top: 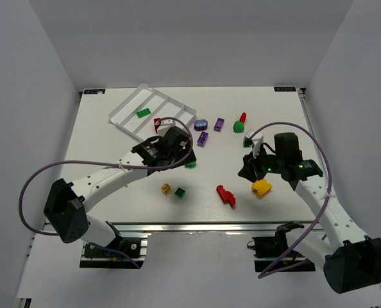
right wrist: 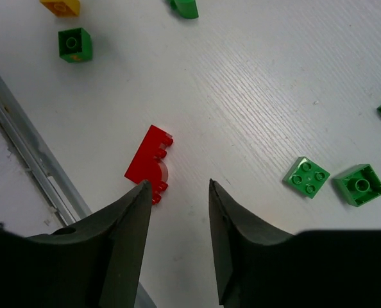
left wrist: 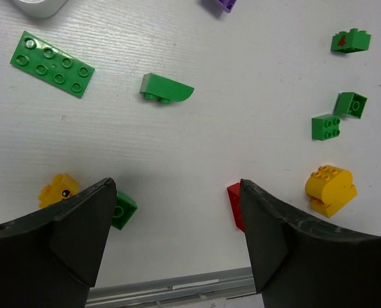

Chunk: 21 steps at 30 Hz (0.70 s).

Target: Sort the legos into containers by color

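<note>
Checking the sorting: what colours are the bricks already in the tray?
The bricks are green and red; top external view shows them best.

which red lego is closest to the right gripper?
The red arched brick near the front edge, just beside the right gripper. The tray-side red brick and the far red brick next to a green brick lie much farther away.

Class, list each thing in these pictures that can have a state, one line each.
left gripper: open, empty.
right gripper: open, empty.
white tray: upright, two bricks inside.
green brick: lying in a tray compartment.
red arch brick: lying on its side, not held.
</note>
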Each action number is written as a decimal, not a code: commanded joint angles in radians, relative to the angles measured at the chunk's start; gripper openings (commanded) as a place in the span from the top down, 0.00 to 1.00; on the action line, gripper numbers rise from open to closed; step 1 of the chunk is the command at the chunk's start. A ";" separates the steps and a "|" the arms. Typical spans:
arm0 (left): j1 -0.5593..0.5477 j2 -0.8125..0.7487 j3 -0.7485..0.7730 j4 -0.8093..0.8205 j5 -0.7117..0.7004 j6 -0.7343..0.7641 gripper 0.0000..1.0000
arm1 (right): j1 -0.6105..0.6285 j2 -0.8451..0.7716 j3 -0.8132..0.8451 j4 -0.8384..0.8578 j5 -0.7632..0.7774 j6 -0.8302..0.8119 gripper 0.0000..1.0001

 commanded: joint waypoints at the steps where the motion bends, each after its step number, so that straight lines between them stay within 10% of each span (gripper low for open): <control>1: -0.005 0.013 0.079 -0.078 -0.054 -0.003 0.13 | -0.013 0.001 0.022 -0.031 0.003 0.020 0.53; 4: -0.005 0.031 0.146 -0.110 -0.079 0.022 0.02 | -0.032 0.010 0.036 -0.045 0.023 0.035 0.38; 21: -0.005 0.232 0.292 -0.188 -0.008 0.302 0.02 | -0.090 0.062 0.109 -0.196 -0.193 -0.119 0.41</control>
